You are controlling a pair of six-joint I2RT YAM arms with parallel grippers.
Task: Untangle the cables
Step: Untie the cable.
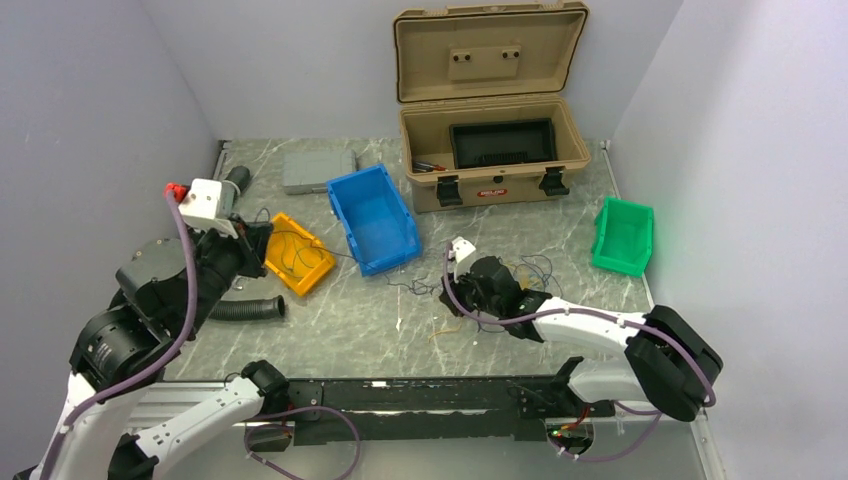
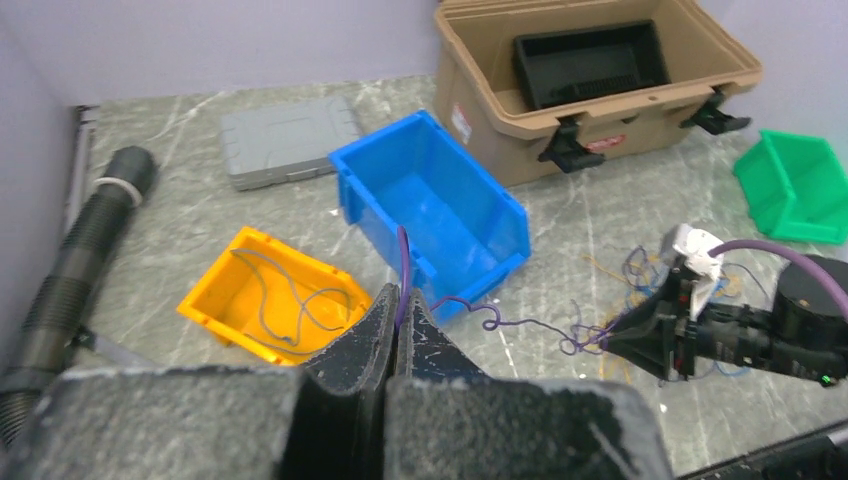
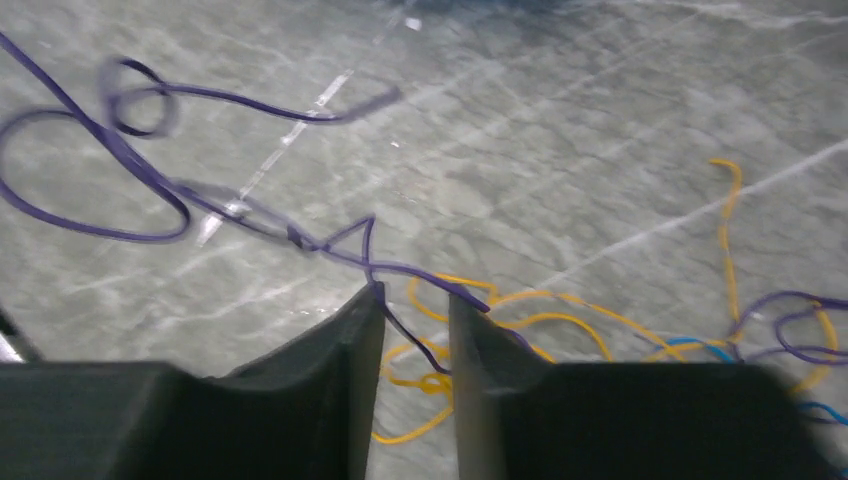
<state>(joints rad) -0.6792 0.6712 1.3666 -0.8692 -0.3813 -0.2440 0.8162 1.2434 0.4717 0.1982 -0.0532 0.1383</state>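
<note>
My left hand (image 2: 399, 300) is pinched shut on one end of a purple wire (image 2: 520, 322). The wire trails past the blue bin (image 2: 440, 210) across the tabletop (image 3: 600, 120) to the loose tangle (image 2: 637, 268) under my right hand (image 3: 415, 300). That hand's fingers stand partly apart, the strand between them unclamped. I should close on the purple alone, clear of the yellow strands (image 3: 560, 320), then pull gently.

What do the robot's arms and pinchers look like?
The left arm and right arm are white with chunky black joints, and a thick purple cable runs along each. The left gripper and right gripper each have two black, wedge-shaped fingers.
</note>
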